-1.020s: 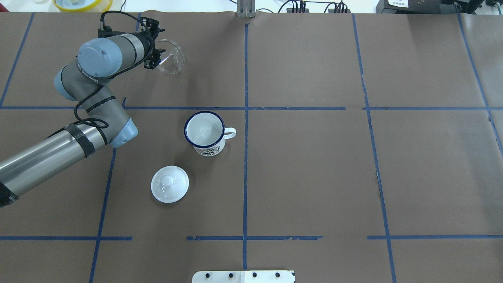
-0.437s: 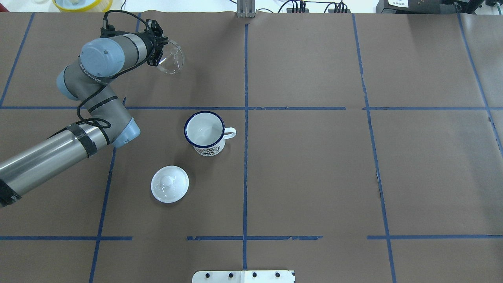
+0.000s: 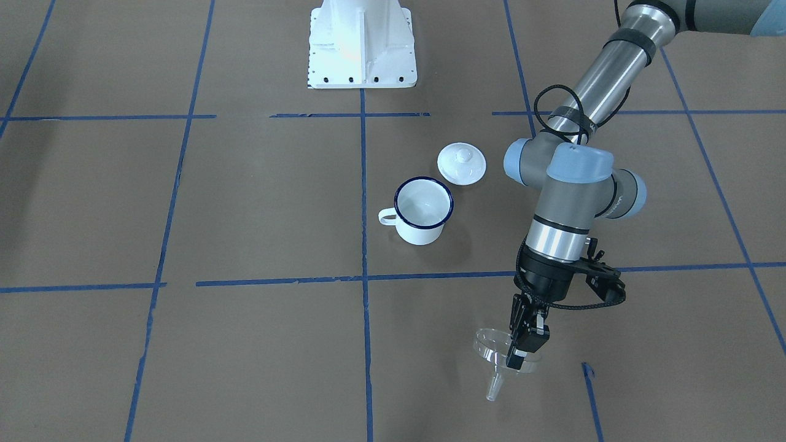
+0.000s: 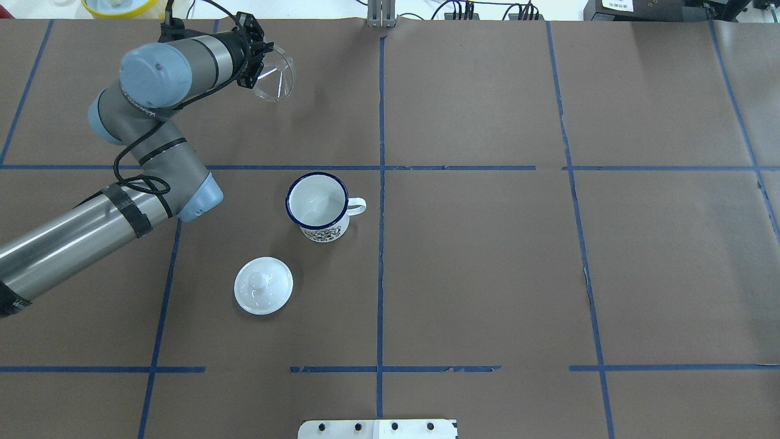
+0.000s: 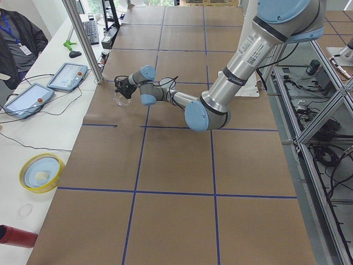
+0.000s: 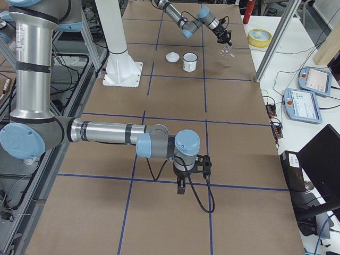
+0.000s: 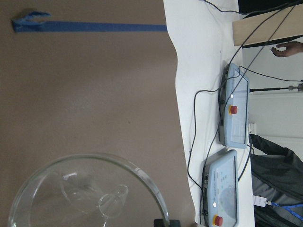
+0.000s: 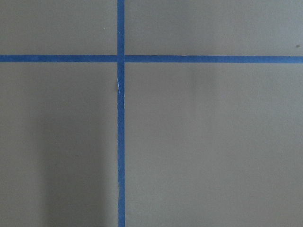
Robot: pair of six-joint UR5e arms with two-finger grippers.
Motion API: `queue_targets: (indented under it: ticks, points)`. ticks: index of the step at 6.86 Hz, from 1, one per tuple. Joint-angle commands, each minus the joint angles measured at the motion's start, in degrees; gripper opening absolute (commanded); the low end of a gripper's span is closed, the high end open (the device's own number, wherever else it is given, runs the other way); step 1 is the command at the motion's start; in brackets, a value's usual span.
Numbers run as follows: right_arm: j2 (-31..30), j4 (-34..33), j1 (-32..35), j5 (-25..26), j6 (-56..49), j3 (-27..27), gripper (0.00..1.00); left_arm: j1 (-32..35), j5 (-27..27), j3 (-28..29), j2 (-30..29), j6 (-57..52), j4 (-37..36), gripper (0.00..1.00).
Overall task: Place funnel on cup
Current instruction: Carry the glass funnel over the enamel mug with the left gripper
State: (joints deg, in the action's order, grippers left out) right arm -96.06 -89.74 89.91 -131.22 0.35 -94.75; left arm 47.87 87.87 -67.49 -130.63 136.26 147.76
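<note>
The clear funnel (image 4: 275, 74) hangs tilted in my left gripper (image 4: 255, 60), which is shut on its rim near the table's far left. It is off the paper, spout low (image 3: 495, 388). The funnel also shows in the left wrist view (image 7: 90, 198) and the exterior left view (image 5: 120, 98). The white cup (image 4: 317, 204) with the dark blue rim stands upright and empty near the table's middle, handle to the right, well apart from the funnel (image 3: 498, 353). My right gripper (image 6: 180, 187) shows only in the exterior right view, low over the paper; it is open.
A round white knobbed lid (image 4: 263, 285) lies on the paper near the cup, on the robot's side. A yellow bowl (image 4: 119, 6) sits past the far edge. Teach pendants (image 7: 232, 113) and cables lie on the white bench beyond the funnel.
My left gripper has risen with the funnel and swung toward the table's far edge. The funnel has tilted further. Cup and lid have not moved.
</note>
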Motion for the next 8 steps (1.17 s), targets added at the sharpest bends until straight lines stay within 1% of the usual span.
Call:
queue_targets:
  ticks: [1,2,3,4,5,6,7,8]
  points:
    - [0.0,0.0,0.0,0.0,0.0,0.0,1.0,2.05,10.86,-15.83,-0.41,-7.08,-19.66,0.0]
    - [0.0,0.0,0.0,0.0,0.0,0.0,1.0,2.05,13.7,-22.36,-3.02,-14.98,-35.71,0.0]
    - [0.0,0.0,0.0,0.0,0.0,0.0,1.0,1.88,18.0,-27.65,-4.7,-21.76,-47.53,0.0]
    - [0.0,0.0,0.0,0.0,0.0,0.0,1.0,1.7,21.52,-30.92,-5.07,-27.13,-55.4,0.0]
    - [0.0,0.0,0.0,0.0,0.0,0.0,1.0,-0.21,22.86,-31.47,-6.99,-29.62,-62.09,0.0]
    - [0.0,0.0,0.0,0.0,0.0,0.0,1.0,-3.71,22.96,-31.22,-9.44,-33.22,-68.51,0.0]
    - [0.0,0.0,0.0,0.0,0.0,0.0,1.0,-6.27,22.96,-30.69,-10.34,-34.91,-71.53,0.0]
    - [0.0,0.0,0.0,0.0,0.0,0.0,1.0,-7.95,22.96,-27.64,-10.69,-38.84,-71.73,0.0]
